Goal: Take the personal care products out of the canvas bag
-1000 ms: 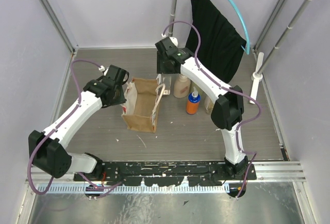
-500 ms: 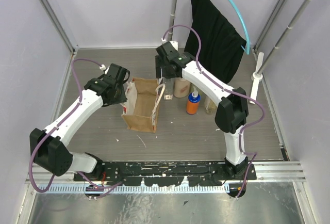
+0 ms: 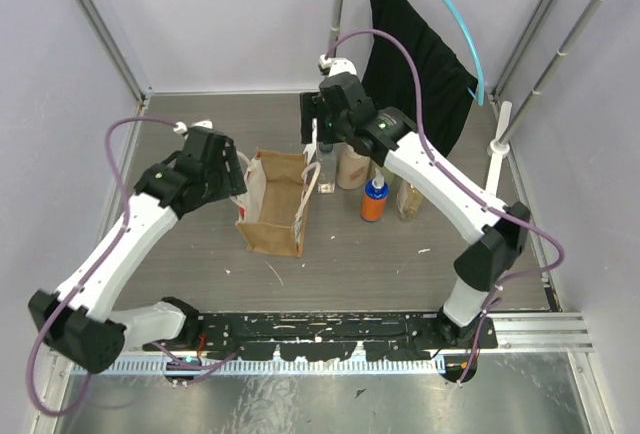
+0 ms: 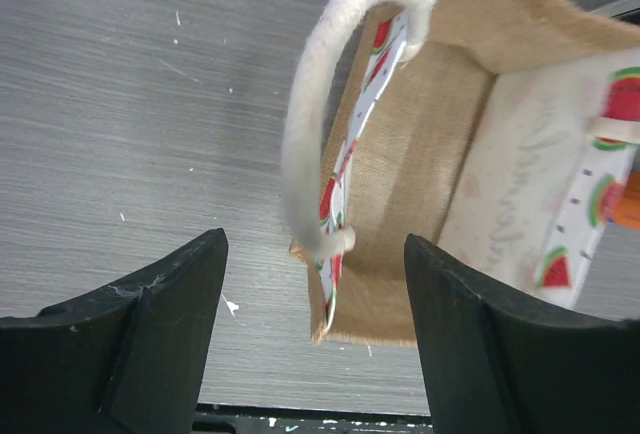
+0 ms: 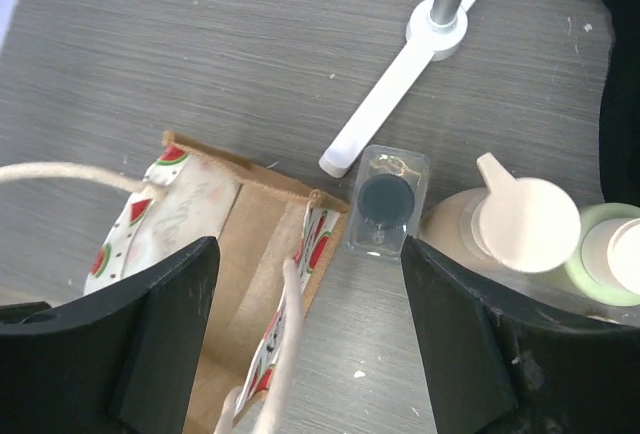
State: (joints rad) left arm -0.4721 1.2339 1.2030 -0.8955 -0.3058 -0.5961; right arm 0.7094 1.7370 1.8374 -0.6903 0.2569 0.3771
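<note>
Canvas bag (image 3: 275, 209) stands open on tabletop (image 3: 350, 264); L claw (image 4: 315, 254) spread by its rope handle (image 4: 300, 124). R claw (image 5: 307, 254) spread over bag's far-right corner. Orange bottle (image 3: 374, 200), beige pump bottle (image 5: 520, 229) stand right of bag.

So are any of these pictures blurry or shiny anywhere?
Top external: evenly lit with soft shadows; only the metal sheet at the near edge shines. Left wrist: the rope handle looks huge because it is close to the lens, and the canvas bag behind it is partly blurred. Right wrist: sharp, with small glints on the clear bottle.
</note>
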